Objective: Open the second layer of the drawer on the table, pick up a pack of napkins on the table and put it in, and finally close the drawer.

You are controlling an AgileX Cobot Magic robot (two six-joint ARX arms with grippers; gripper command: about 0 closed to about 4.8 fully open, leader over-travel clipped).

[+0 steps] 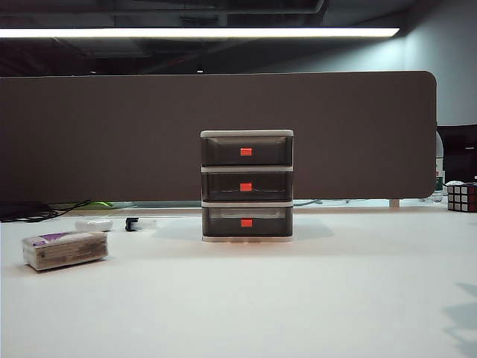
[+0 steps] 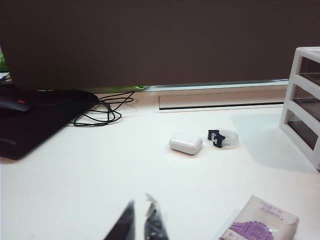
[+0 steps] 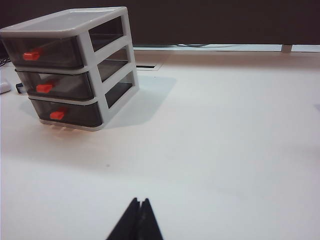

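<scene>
The drawer [image 1: 247, 133] stands at the middle of the table [image 1: 313, 298], with all three tiers pushed in. Its second layer [image 1: 223, 185] is the middle smoky tier with a red-orange tab; the right wrist view shows it at an angle [image 3: 62, 86]. The pack of napkins [image 1: 65, 249] lies flat near the table's left side, purple-and-white top up. In the left wrist view the pack of napkins [image 2: 260, 222] sits close beside my left gripper [image 2: 140, 202], which is slightly open and empty. My right gripper [image 3: 140, 200] is shut, empty, low over bare table well short of the drawer. Neither gripper shows in the exterior view.
A small white rounded case [image 1: 93, 224] and a little dark clip with a clear ring [image 1: 133, 223] lie behind the napkins. A black mat with cables [image 2: 30, 120] occupies the far left. A puzzle cube [image 1: 462, 197] sits at the right edge. The brown partition [image 1: 112, 134] backs the table.
</scene>
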